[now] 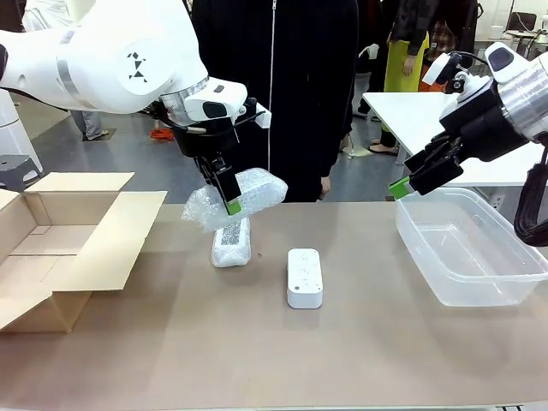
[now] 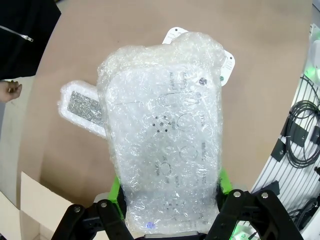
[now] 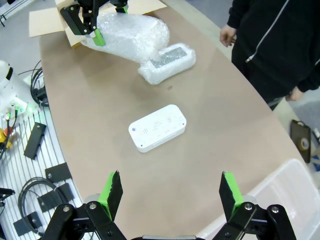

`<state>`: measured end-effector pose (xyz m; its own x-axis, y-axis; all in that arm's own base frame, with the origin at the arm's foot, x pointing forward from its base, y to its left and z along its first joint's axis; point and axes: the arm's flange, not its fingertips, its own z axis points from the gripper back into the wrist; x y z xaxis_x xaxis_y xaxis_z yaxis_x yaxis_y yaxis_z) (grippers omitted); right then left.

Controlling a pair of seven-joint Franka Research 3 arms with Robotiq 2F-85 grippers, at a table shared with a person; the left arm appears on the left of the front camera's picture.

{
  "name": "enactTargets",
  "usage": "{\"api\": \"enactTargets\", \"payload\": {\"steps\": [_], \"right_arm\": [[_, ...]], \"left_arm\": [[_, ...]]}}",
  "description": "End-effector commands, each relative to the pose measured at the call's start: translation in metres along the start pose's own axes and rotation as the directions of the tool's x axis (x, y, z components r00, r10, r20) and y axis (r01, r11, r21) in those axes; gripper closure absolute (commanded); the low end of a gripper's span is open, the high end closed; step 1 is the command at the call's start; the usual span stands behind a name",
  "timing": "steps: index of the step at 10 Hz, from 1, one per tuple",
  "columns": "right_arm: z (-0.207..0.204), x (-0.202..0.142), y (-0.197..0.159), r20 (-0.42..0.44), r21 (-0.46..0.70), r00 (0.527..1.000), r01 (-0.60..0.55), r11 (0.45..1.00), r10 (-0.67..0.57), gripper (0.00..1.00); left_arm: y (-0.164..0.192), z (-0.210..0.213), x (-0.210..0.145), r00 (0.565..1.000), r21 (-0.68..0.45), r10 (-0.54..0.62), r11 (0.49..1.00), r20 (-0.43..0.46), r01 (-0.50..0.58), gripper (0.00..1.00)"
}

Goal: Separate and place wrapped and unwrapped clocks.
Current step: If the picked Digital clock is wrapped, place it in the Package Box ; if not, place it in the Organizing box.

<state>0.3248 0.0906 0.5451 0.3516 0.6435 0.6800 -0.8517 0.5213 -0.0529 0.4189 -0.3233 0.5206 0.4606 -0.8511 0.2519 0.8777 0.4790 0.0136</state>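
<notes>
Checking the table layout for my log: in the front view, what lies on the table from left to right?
Open brown cardboard box → crinkly whitish bubble-wrapped bundle lying flat → bare smooth white plastic rectangular block → clear plastic tub. Second wrapped bundle, held in the left tool, overlaps it: left out.

Bright, even overhead light — soft shadows, sharp focus, strong wide-angle bending at wrist-view edges

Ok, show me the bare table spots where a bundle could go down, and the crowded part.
Bare table runs along the near edge, from the cardboard box to the clear tub. Also free: between the white block and the tub. Crowded: far middle, where the left gripper holds one wrapped bundle above the lying bundle.
</notes>
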Motion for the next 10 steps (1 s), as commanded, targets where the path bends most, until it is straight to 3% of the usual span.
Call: {"api": "enactTargets", "payload": {"steps": [1,7,8,9,10], "right_arm": [[-0.002,-0.001,-0.001,0.013,0.021,1.0,0.004,1.0,-0.004,0.0],[-0.002,-0.001,-0.001,0.013,0.021,1.0,0.004,1.0,-0.004,0.0],[-0.002,-0.001,-0.001,0.013,0.021,1.0,0.004,1.0,-0.004,0.0],[-0.002,-0.001,-0.001,0.013,0.021,1.0,0.004,1.0,-0.004,0.0],[-0.002,-0.001,-0.001,0.013,0.021,1.0,0.004,1.0,-0.004,0.0]], "left_arm": [[-0.001,0.004,-0.001,1.0,0.011,0.013,1.0,-0.007,-0.013,0.78],[-0.001,0.004,-0.001,1.0,0.011,0.013,1.0,-0.007,-0.013,0.78],[0.0,0.0,0.0,1.0,0.0,0.0,1.0,0.0,0.0,0.19],[0.023,0.019,-0.017,0.982,0.037,0.189,0.981,0.015,-0.19,0.19],[0.045,0.041,-0.053,0.93,0.057,0.365,0.928,0.038,-0.367,0.19]]}}
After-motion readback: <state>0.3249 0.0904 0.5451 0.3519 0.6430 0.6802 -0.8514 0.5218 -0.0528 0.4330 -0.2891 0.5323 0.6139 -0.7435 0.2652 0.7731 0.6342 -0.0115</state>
